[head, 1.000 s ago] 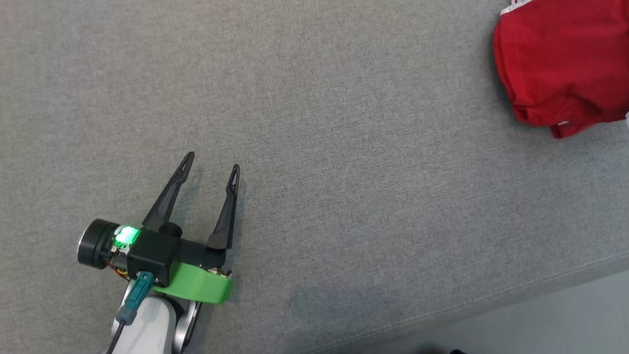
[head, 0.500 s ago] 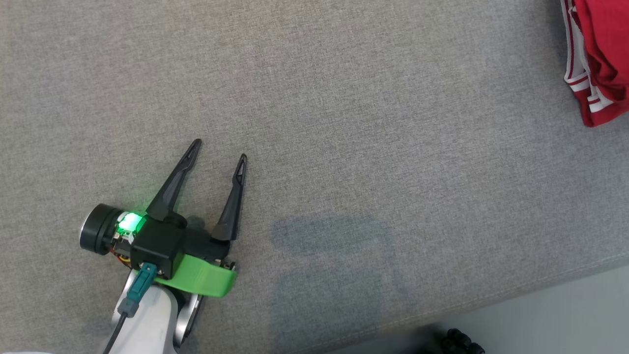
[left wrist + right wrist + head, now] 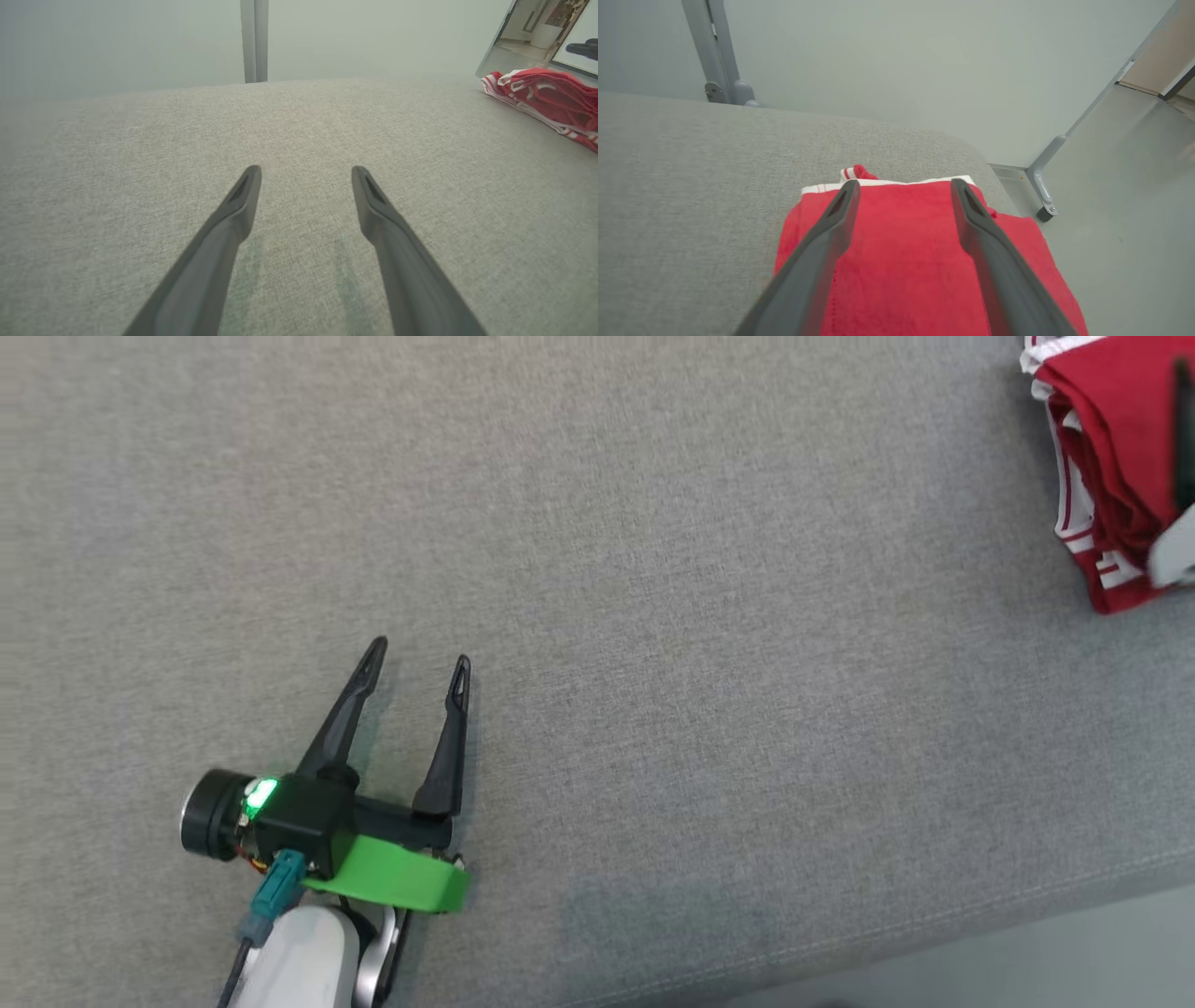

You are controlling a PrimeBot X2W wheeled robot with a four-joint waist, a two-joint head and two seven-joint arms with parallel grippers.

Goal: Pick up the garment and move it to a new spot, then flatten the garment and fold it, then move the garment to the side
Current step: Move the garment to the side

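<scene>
- Grey cushioned surface (image 3: 653, 569): one. It takes up nearly the whole head view, with a strip of pale floor (image 3: 1074, 961) at 5 o'clock. The framing has shifted a little over the last second, so the camera has moved, not the cushion.
- Garment (image 3: 1111, 448): one, red with white-striped trim. It lies far out at 2 o'clock in the head view, by the cushion's right end. A second ago it showed there as a rounded bundle; now it lies flatter, with its striped edge turned toward the middle. The right wrist view shows the garment (image 3: 906, 261) as a neat folded stack close to the cushion's rounded corner.
- Right gripper (image 3: 904, 183): one. It was clamped a moment ago; now its two fingers stand wide apart over the red cloth, with nothing pinched between them. I judge this to be the release, so the last step, moving the garment aside, looks done bar the arm's retreat.
- Left gripper (image 3: 419, 653): one, at 8 o'clock in the head view. It is spread wide and empty over bare cushion, as it was before, and well apart from the garment.
- Fingers: four in all, two per gripper.
- Grey upright post (image 3: 717, 51): one, at 11 o'clock in the right wrist view.
</scene>
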